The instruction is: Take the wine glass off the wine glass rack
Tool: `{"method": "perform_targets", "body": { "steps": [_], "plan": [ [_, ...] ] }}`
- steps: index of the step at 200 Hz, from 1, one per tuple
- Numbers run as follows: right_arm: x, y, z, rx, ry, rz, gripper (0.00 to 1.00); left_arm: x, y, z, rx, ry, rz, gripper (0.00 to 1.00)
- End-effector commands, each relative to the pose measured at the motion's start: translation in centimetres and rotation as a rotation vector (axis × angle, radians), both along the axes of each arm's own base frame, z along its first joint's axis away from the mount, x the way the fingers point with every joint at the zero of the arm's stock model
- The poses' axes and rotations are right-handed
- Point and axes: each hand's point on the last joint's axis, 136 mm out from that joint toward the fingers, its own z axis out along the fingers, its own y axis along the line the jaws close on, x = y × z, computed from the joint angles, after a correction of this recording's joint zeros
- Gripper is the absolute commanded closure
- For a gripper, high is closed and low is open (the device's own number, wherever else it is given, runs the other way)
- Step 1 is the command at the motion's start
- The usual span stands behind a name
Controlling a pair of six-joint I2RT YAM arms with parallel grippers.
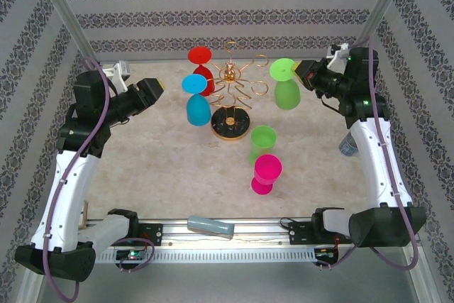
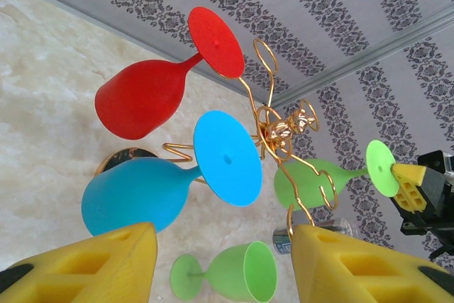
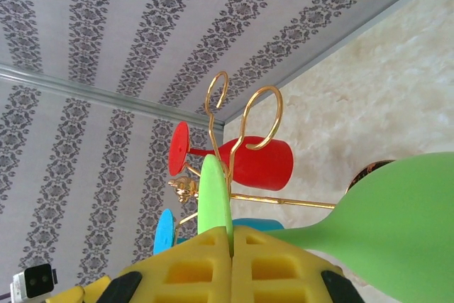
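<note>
The wine glass rack is a gold wire stand on a round black base, at the back middle of the table. A green wine glass hangs bowl-down just right of its loop arms. My right gripper is shut on the edge of that glass's flat foot, and the yellow pads meet around the disc. From the left wrist view, the same green wine glass sits behind the rack. My left gripper is open and holds nothing, left of the blue glass.
A red glass and the blue glass hang on the rack's left side. A light green glass and a pink glass stand on the table in front of the rack. A can stands by the right arm.
</note>
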Motion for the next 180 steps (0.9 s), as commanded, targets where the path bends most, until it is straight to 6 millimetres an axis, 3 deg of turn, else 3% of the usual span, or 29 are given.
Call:
{"method": "perform_targets", "body": {
  "steps": [1, 52, 97, 128, 180],
  "plan": [
    [-1.4, -0.1, 1.0, -0.042, -0.033, 0.023, 1.00, -0.6, 0.6, 0.4, 0.018, -0.015, 0.015, 0.46],
    [-3.9, -0.1, 3.6, -0.083, -0.098, 0.041, 1.00, -1.6, 0.9, 0.1, 0.039, 0.002, 0.019, 0.46],
    [-8.0, 0.3, 5.9, -0.142, -0.148, 0.072, 1.00, -3.1, 1.3, -0.9, 0.069, 0.037, 0.028, 0.46],
    [-11.1, 2.1, 6.8, -0.167, -0.183, 0.140, 1.00, -4.4, 1.4, -1.4, 0.074, 0.064, 0.028, 0.46],
    [-17.3, 6.9, 6.0, -0.272, -0.257, 0.322, 1.00, -7.5, 2.0, -3.8, 0.112, 0.152, 0.032, 0.46]
  ]
}}
